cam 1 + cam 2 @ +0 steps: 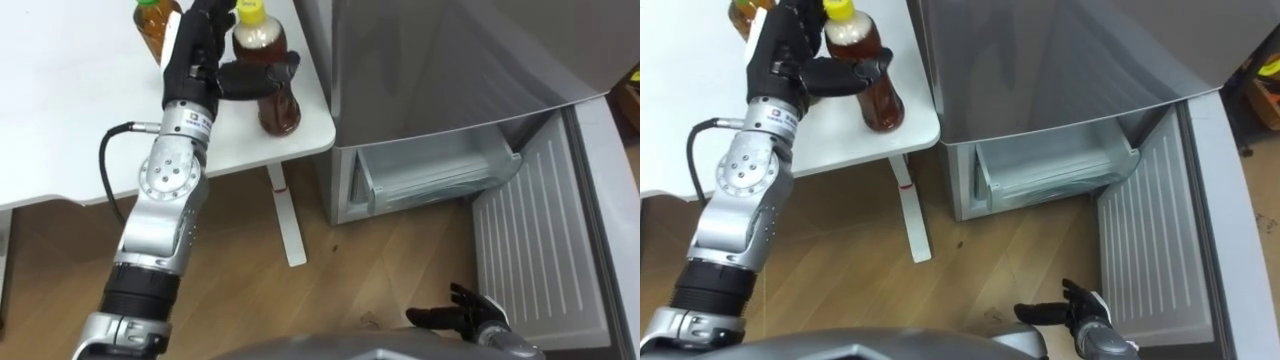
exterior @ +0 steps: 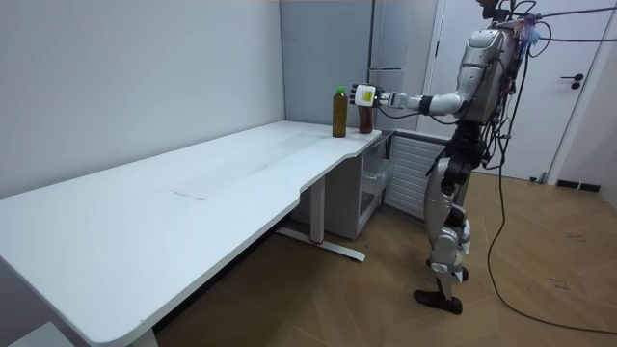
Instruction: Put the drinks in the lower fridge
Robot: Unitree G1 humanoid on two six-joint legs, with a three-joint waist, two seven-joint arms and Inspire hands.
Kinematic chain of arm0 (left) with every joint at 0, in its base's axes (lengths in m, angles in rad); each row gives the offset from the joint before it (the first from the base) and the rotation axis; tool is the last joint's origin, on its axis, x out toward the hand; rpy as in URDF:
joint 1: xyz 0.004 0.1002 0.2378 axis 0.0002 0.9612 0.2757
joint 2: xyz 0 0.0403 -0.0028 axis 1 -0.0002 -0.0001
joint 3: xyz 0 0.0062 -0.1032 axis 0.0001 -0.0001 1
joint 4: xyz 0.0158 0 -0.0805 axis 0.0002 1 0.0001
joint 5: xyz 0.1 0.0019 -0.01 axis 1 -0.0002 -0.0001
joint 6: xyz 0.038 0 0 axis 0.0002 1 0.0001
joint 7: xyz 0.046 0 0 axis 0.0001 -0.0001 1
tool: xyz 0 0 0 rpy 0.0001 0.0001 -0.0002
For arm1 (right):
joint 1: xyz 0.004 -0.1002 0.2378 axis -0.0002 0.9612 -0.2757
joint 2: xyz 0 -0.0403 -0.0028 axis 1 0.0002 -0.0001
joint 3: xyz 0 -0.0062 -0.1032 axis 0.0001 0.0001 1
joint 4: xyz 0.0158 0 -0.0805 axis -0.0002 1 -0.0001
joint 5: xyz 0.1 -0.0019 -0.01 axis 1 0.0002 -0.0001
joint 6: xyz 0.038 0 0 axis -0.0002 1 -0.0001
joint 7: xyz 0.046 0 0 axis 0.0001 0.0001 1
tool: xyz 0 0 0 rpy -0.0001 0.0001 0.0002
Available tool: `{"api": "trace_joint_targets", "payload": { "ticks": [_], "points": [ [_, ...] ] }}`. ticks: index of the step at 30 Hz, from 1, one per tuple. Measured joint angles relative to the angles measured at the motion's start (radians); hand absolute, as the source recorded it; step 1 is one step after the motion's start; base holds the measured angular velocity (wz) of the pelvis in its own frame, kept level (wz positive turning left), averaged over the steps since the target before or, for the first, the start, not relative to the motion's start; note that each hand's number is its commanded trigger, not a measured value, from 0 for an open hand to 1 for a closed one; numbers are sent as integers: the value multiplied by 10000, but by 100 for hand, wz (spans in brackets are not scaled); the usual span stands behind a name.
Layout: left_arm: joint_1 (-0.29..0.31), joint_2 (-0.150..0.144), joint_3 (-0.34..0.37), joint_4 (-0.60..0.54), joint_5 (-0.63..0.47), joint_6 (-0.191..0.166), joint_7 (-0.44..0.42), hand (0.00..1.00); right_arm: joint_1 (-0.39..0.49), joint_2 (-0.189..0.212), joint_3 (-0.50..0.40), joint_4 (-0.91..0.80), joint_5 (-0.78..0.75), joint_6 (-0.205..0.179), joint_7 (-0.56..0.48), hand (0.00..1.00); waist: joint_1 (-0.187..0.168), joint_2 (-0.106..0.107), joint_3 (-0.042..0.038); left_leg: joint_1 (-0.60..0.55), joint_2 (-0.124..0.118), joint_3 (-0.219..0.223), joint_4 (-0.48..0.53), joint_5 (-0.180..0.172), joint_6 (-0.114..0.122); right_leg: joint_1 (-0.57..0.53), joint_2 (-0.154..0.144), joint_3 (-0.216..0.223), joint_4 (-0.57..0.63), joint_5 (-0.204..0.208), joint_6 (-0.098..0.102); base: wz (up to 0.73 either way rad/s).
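Bottle (image 1: 278, 113) at left robot hand (image 1: 190, 60) (tabletop (image 1: 60, 120))

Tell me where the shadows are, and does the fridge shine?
Room view: the floor under the white table is darker, a soft shadow. Left eye view: the grey fridge shows a pale sheen, no harsh glare; the table looks evenly bright around the bottle that the left hand is closing on.

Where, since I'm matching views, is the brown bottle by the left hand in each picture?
Left eye view: brown bottle top centre, at left hand.
Right eye view: brown bottle top left.
Room view: brown bottle upper middle.
Shared landmark: white table's corner.
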Motion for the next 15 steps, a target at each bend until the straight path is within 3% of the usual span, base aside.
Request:
{"api": "trace_joint_targets", "payload": {
  "ticks": [7, 15],
  "points": [
    [-1, 34, 73, 120, 2, 49, 138, 100, 0, -3, -172, 0, -3, 12, 31, 0, -41, 15, -8, -45, 7, 2, 7, -1, -1, -19, 6, 1, -1, 5, -5, 0],
    [-235, 58, 106, 409, -24, 182, -286, 100, -10, -24, -293, 25, -5, 23, 20, 0, -183, 99, -24, -56, 6, 4, 20, 0, -1, -19, 5, 2, -7, 6, -5, 0]
  ]
}}
